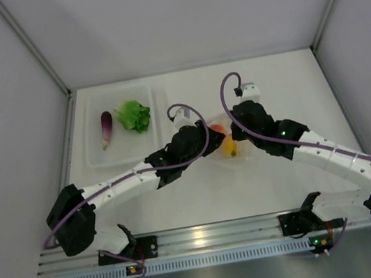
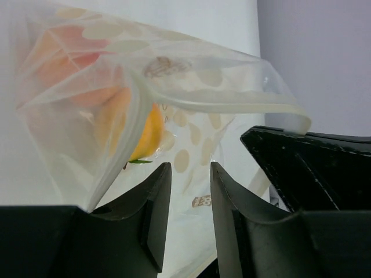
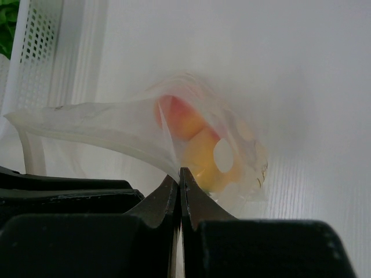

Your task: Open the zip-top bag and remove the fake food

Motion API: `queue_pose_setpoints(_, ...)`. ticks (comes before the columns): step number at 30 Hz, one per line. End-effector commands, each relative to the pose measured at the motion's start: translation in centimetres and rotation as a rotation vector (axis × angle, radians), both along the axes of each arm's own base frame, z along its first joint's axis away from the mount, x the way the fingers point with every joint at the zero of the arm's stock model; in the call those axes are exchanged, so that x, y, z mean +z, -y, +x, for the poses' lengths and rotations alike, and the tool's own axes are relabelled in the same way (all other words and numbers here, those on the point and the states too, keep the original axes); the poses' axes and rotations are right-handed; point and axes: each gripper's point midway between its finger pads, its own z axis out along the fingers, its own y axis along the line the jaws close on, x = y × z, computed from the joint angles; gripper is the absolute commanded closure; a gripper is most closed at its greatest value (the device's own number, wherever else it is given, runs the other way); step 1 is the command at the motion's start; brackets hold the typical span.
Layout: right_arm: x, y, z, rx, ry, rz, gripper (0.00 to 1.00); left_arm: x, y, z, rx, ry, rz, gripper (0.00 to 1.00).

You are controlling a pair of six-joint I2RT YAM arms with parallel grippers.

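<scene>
Right fingers (image 3: 162, 202) pinching zip-top bag (image 3: 104, 124), left fingers (image 2: 153, 208) narrowly apart, bag stretched crosswise, mouth toward left fingers

A white bench (image 1: 291, 94) sits boxed in by plain pale grey walls (image 1: 180, 13) at its far, left and right edges, with slim metal posts (image 1: 30, 45) rising from the far corners. Along its near edge runs an aluminium rail (image 1: 208, 235) catching a glint of the soft, even light.

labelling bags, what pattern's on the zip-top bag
White dots on the zip-top bag; left wrist view.
</scene>
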Motion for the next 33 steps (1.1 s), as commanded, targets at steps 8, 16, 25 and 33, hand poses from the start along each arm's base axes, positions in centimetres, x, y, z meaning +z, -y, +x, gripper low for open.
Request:
queue_pose_setpoints(8, 0.5, 2.0, 1.0, 0.015, -0.011, 0.026, 1.00, -1.8, 4.9, 1.9, -0.101, 0.044, 0.110, 0.55)
queue_pose_setpoints(16, -0.9, 4.9, 1.0, -0.017, -0.037, -0.044, 1.00, -4.2, 6.5, 3.0, -0.143, 0.043, 0.246, 0.50)
queue_pose_setpoints(25, -1.5, 7.0, 0.4, -0.031, -0.061, -0.113, 1.00, -6.8, 7.8, 3.7, -0.174, 0.033, 0.321, 0.41)
queue_pose_setpoints(33, -2.5, 7.7, 0.1, 0.000, -0.101, -0.123, 1.00, -8.3, 9.2, 5.4, -0.180, 0.036, 0.400, 0.33)
